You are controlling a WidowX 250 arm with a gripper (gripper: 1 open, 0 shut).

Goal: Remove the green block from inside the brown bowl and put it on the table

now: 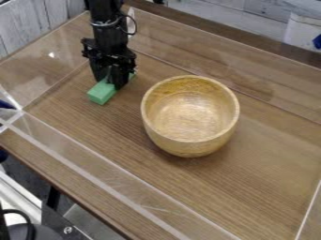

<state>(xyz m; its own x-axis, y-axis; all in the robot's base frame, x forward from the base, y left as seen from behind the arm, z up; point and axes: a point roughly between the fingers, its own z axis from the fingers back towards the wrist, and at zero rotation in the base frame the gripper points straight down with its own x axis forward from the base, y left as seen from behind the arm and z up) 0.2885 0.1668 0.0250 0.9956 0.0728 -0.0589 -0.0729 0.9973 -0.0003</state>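
1. Your gripper points straight down at the far left of the table; its dark fingers straddle the far end of the block.
2. You cannot tell whether it is clamped or loose.
3. Block lies on the table, left of the bowl, apart from it.

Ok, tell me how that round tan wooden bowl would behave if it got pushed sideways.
The round tan wooden bowl has thick walls, so it probably feels solid and stays rigid. It sits wide and low on the brown wood-grain table, so it would likely slide rather than tip. Its rounded outside might let a push glance off.
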